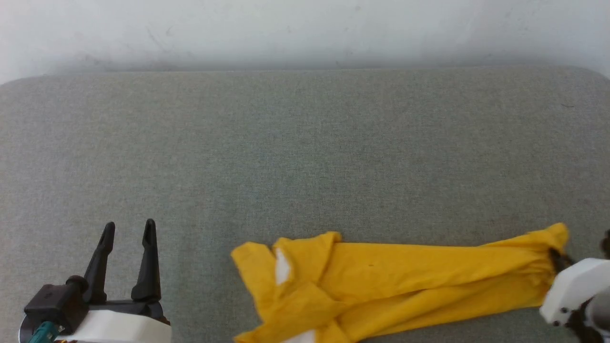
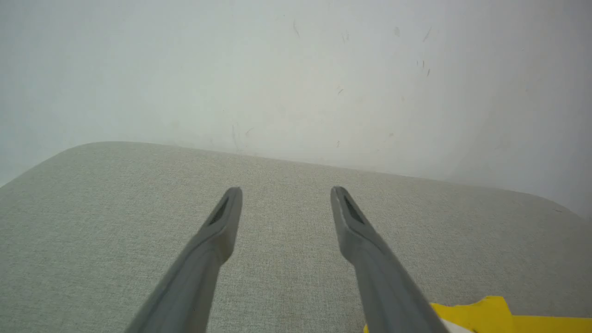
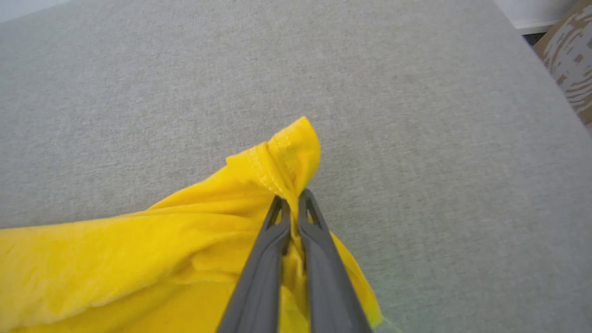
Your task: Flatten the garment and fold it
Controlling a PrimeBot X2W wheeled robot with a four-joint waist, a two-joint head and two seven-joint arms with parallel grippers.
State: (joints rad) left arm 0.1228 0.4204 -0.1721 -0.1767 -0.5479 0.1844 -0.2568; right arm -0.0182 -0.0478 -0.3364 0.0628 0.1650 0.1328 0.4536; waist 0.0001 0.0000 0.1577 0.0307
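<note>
A bright yellow garment (image 1: 405, 281) lies bunched in a long, wrinkled strip near the front edge of a grey fabric surface (image 1: 305, 143), reaching from the middle to the right. The right gripper (image 3: 293, 199) is clamped on a hemmed corner at the strip's right end. The left gripper (image 1: 130, 223) sits at the lower left, well apart from the cloth, fingers spread with nothing between them. A white patch, perhaps a sleeve, shows near the left end.

Left gripper (image 1: 130, 223): slim black fingers (image 1: 149, 257), white wrist shell (image 1: 119, 328).
</note>
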